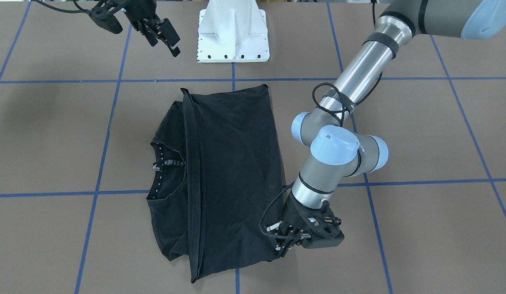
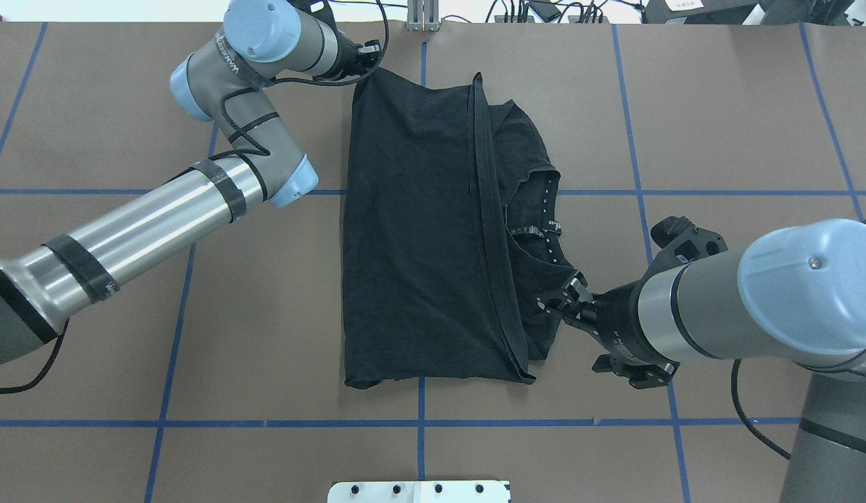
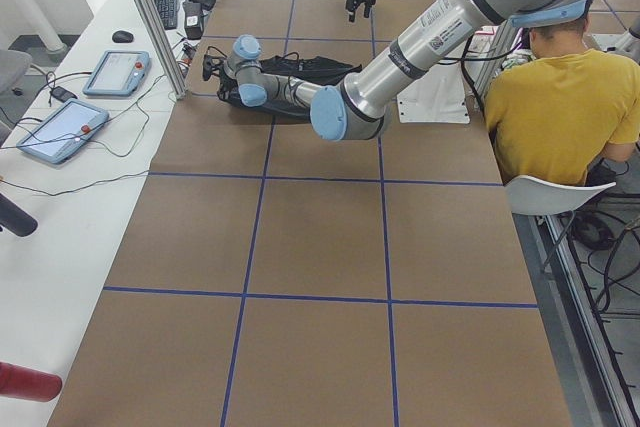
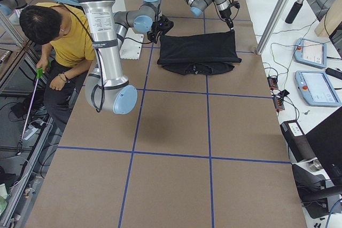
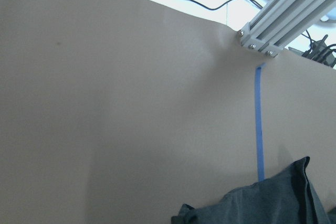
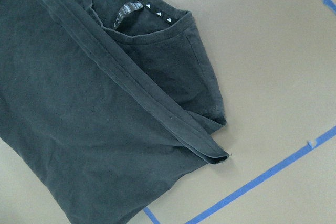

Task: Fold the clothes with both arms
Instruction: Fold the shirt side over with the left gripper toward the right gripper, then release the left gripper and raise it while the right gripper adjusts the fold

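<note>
At T-shirt (image 1: 232,163) corner, left gripper (image 1: 283,245).

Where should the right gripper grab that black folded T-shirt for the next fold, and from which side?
Probably the near corner of the black T-shirt, where its hem band ends, coming from the robot's right. That corner juts out at the open edge, close to the right gripper.

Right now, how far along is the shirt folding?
One fold looks done: the T-shirt lies doubled, its hem beside the collar. In hand: the left gripper sits at a corner, grip unclear; the right gripper hangs open above the table. Further folds likely remain.
</note>
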Controlling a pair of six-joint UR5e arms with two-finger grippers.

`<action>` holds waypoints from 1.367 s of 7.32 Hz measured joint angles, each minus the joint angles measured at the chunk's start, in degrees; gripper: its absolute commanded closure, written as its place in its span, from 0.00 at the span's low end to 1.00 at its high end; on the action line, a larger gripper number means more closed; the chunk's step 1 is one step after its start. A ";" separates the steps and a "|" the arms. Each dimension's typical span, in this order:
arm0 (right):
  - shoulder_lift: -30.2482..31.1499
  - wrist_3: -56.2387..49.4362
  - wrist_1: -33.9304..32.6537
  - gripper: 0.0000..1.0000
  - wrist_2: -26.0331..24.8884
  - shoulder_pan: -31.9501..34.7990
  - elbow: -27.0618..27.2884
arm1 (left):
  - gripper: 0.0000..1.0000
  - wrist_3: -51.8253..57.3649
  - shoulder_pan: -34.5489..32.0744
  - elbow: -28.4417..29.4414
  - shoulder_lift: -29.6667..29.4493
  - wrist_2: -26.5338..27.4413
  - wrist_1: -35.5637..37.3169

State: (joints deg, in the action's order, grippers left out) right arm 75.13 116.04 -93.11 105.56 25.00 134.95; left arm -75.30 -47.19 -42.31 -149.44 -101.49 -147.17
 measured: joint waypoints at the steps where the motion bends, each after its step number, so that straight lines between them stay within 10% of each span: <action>1: -0.53 -0.02 0.08 0.00 -0.83 -0.19 -0.97 | 0.00 0.60 -0.13 2.08 -1.35 0.23 -1.55; 4: -2.84 -5.43 -0.06 0.16 -3.75 -1.69 -5.55 | 0.00 1.47 -1.31 -5.21 2.09 -1.26 -1.47; 8: -3.02 -40.66 -0.90 0.57 -5.33 -5.38 -11.20 | 0.00 1.44 -2.07 -23.13 16.92 -7.31 -0.69; 10: -4.79 -54.45 -3.87 0.58 -7.07 -7.66 -14.25 | 0.00 1.24 -2.01 -24.26 18.57 -7.40 -0.70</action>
State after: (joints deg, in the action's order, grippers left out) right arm 70.34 61.59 -96.97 98.49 17.33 120.70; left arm -74.06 -49.20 -66.56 -130.87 -108.89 -147.87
